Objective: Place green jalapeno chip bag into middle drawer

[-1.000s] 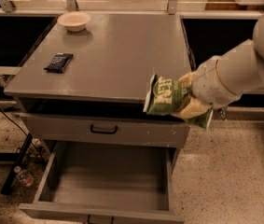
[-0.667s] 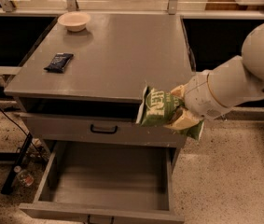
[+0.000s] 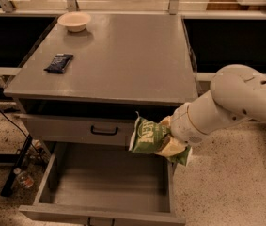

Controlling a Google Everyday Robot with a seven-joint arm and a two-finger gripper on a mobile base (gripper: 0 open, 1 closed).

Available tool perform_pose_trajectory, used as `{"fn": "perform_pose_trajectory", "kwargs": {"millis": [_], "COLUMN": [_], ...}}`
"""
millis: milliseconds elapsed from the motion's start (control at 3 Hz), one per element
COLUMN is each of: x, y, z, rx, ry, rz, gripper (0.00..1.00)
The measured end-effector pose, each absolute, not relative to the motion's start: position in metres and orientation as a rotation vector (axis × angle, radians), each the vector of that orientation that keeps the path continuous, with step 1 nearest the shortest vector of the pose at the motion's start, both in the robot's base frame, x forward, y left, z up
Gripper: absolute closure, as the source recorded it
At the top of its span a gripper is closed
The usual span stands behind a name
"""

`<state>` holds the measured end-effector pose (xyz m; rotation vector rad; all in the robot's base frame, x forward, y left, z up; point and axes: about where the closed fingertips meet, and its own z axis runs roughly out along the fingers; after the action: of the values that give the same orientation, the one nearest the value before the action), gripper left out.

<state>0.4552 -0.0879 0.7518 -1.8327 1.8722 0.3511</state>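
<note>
The green jalapeno chip bag (image 3: 147,136) is held in the air by my gripper (image 3: 169,140), which is shut on the bag's right part. The white arm reaches in from the right. The bag hangs over the right side of the open middle drawer (image 3: 102,182), just in front of the drawer front with the black handle (image 3: 104,131). The drawer's grey floor is bare. One of the gripper's fingers shows in front of the bag; the other is partly hidden behind it.
A grey cabinet top (image 3: 123,55) carries a small dark-blue packet (image 3: 58,62) at the left and a white bowl (image 3: 74,21) at the back left. Black cables and a bottle (image 3: 22,178) lie on the speckled floor at the left.
The arm has carried the bag leftward and down, from beside the cabinet's right edge to above the right part of the open drawer.
</note>
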Motion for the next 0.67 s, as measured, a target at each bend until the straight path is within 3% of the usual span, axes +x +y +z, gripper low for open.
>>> {"fn": "perform_pose_trajectory", "kwargs": {"millis": [667], "x": [0.452], "y": [-0.083], "z": [0.726], "rx": [-1.788], "ry": [1.913], "rz": [0.405], "gripper": [1.00]}}
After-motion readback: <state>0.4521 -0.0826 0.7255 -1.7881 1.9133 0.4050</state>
